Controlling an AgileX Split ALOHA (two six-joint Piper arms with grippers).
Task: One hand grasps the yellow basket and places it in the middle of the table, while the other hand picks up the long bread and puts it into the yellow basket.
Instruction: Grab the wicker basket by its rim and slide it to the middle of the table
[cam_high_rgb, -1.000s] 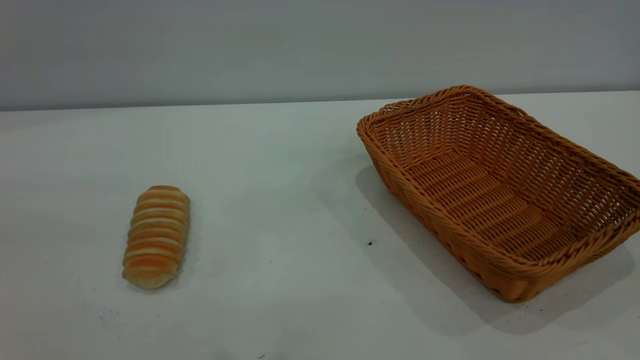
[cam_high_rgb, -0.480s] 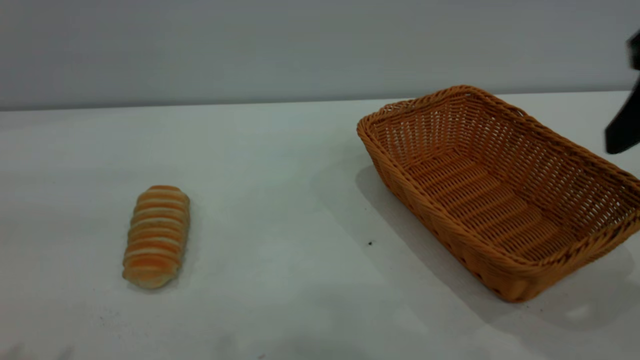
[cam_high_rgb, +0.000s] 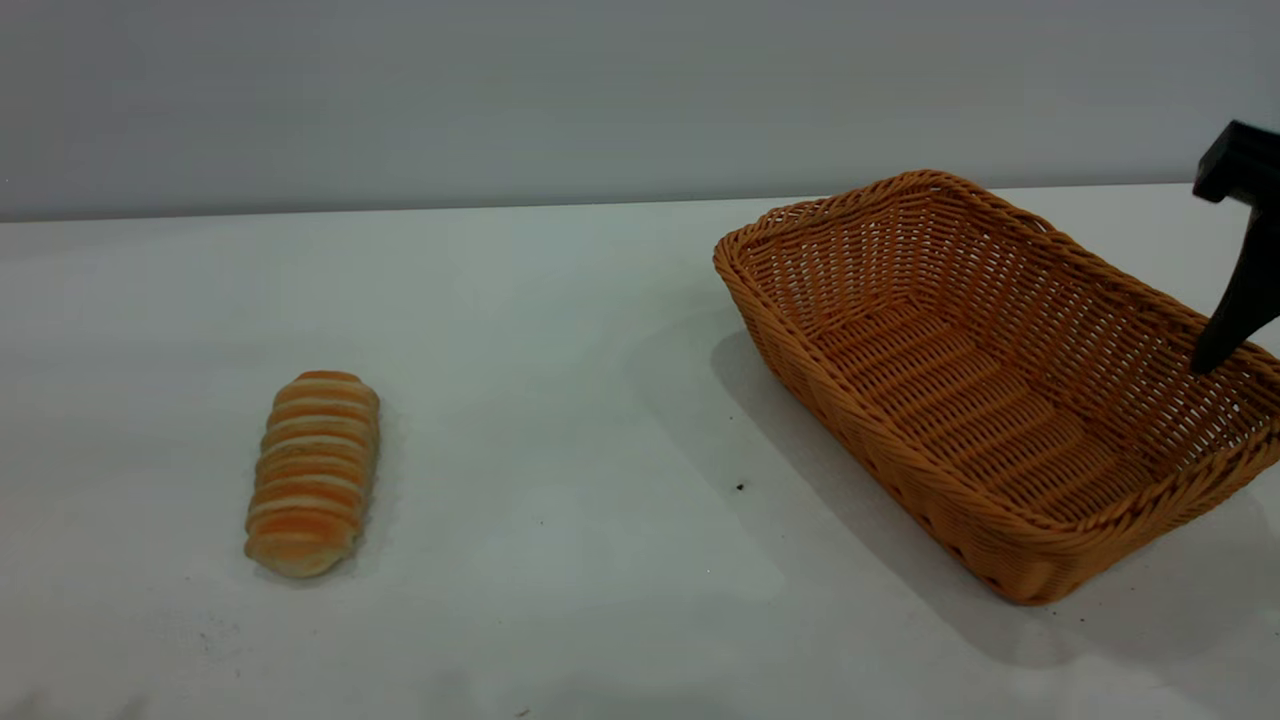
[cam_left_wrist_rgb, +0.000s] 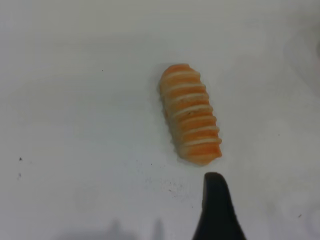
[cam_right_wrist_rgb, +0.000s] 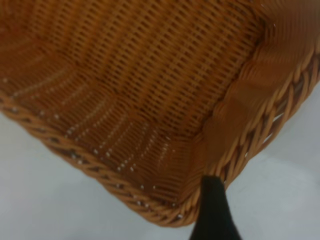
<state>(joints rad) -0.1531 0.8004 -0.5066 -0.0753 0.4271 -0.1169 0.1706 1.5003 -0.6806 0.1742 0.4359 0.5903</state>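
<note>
The yellow basket (cam_high_rgb: 990, 380) is a large orange-tan wicker basket, empty, at the right of the table (cam_high_rgb: 560, 330). The right wrist view shows one of its corners from above (cam_right_wrist_rgb: 150, 90). My right gripper (cam_high_rgb: 1238, 320) hangs over the basket's right rim. Only one black finger (cam_right_wrist_rgb: 212, 205) shows, at the braided rim, with nothing held. The long bread (cam_high_rgb: 312, 472), ridged in orange and cream stripes, lies at the table's left. My left gripper (cam_left_wrist_rgb: 216, 205) is above the table just short of one end of the bread (cam_left_wrist_rgb: 191, 120). Only one finger shows, clear of the bread.
A grey wall runs behind the table's far edge. A few tiny dark specks (cam_high_rgb: 740, 487) lie between the bread and the basket. White tabletop stretches between the two objects and in front of them.
My right gripper has come into the exterior view from the right edge and lowered to the basket's right rim. The bread and the basket have not moved.
</note>
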